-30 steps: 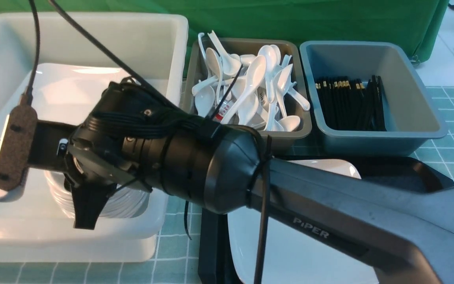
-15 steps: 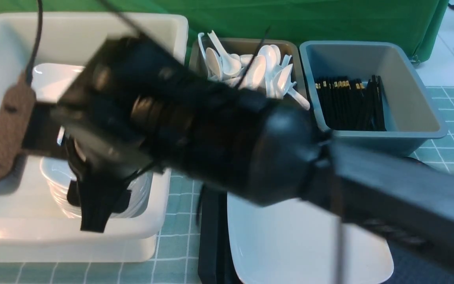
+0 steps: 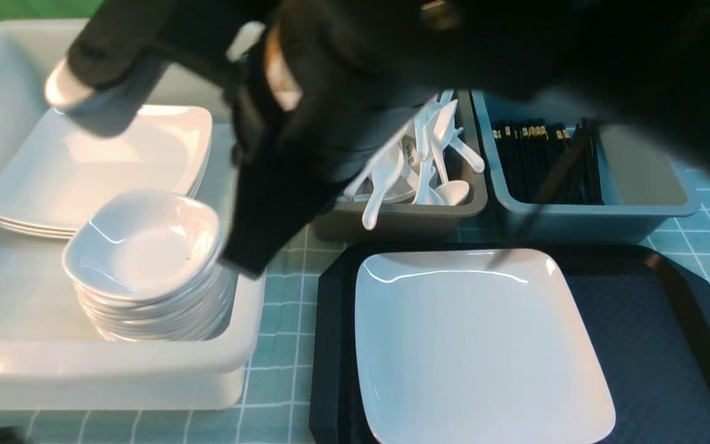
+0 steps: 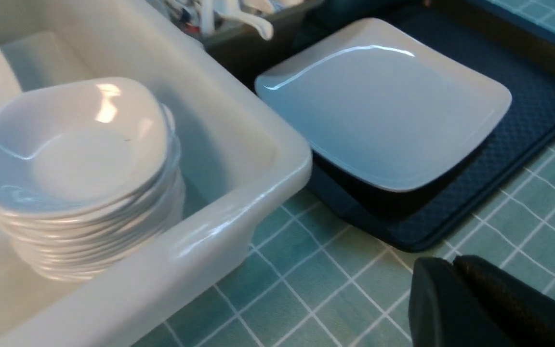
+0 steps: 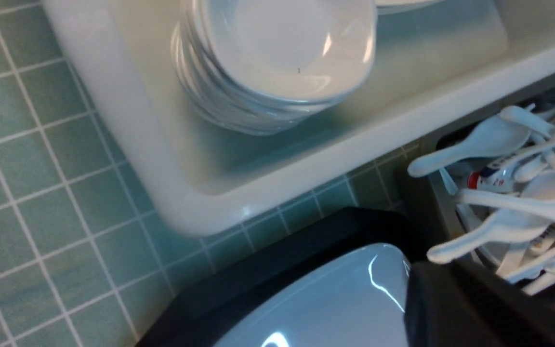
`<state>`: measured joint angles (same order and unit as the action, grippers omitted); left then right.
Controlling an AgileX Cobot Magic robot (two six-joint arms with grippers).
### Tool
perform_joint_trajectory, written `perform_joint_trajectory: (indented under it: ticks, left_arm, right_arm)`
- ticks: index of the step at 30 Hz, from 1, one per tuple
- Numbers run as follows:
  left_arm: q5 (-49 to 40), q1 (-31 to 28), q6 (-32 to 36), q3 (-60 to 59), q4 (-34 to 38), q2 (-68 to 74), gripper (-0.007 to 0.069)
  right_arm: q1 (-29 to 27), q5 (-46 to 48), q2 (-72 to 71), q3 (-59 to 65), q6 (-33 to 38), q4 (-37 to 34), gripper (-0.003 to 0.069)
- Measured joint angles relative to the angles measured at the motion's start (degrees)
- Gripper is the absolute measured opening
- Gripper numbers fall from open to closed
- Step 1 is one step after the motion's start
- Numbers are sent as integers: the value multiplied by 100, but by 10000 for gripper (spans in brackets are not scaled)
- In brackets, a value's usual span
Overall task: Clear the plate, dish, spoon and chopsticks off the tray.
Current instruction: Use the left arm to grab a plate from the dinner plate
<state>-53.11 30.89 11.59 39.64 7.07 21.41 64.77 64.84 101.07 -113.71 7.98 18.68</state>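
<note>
A: Large glossy white square plate: where?

B: On the big black plastic tray, close to its left edge, flat. Held by nothing.

A: And the claws?

B: Left claw pressed together, nothing in it, high over the green checked worktop, on the near side of the tray. Right claw up over the near right corner of the big white plastic tub. Nearly together, still closing.

A: Job now?

B: Most likely fetching that plate. Best to come down at one edge, pinch the turned-up rim well, lift level, go slow. Slippery, so easy to drop. Then down flat onto the other white square plates toward the tub's far left corner.

A: Counting?

B: One plate on the tray. No dish, spoon or chopsticks seen there. About three square plates in the tub. Small glossy white shallow dish on top of a pile at the tub's near right corner, maybe ten in all, hard to count. One brown-grey plastic bin heaped with white soup spoons, too many to count. One blue-grey plastic bin with a bunch of thin black chopsticks, also too many.
</note>
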Motion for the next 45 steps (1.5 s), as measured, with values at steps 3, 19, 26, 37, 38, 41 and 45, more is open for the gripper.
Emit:
perform_joint_trajectory:
  ticks: [3, 19, 26, 37, 38, 41, 45]
  left_arm:
    - [241, 0, 514, -5, 539, 539, 13]
    - [1740, 250, 3207, 6, 1983, 3466, 13]
    - [1923, 1517, 3332, 772, 870, 5188, 13]
    - [2328, 2457, 3131, 1314, -1374, 6921, 125]
    - [2359, 2457, 3148, 1314, -1493, 6992, 155]
    - [2406, 2457, 3199, 1319, -1805, 7215, 281]
    - [2544, 2457, 3444, 1319, -1877, 7422, 396]
  right_arm:
    - [0, 0, -445, 491, -131, 5, 47]
    - [-2, -5, -3720, 4455, -2355, 670, 56]
    - [-2, -5, -5104, 5534, -3003, 670, 67]
    - [-2, -14, -6716, 6348, -3567, 664, 69]
    - [-2, -51, -6822, 6396, -3574, 664, 69]
    - [-2, -168, -7052, 6512, -3574, 656, 69]
    - [-2, -189, -7147, 6578, -3574, 650, 69]
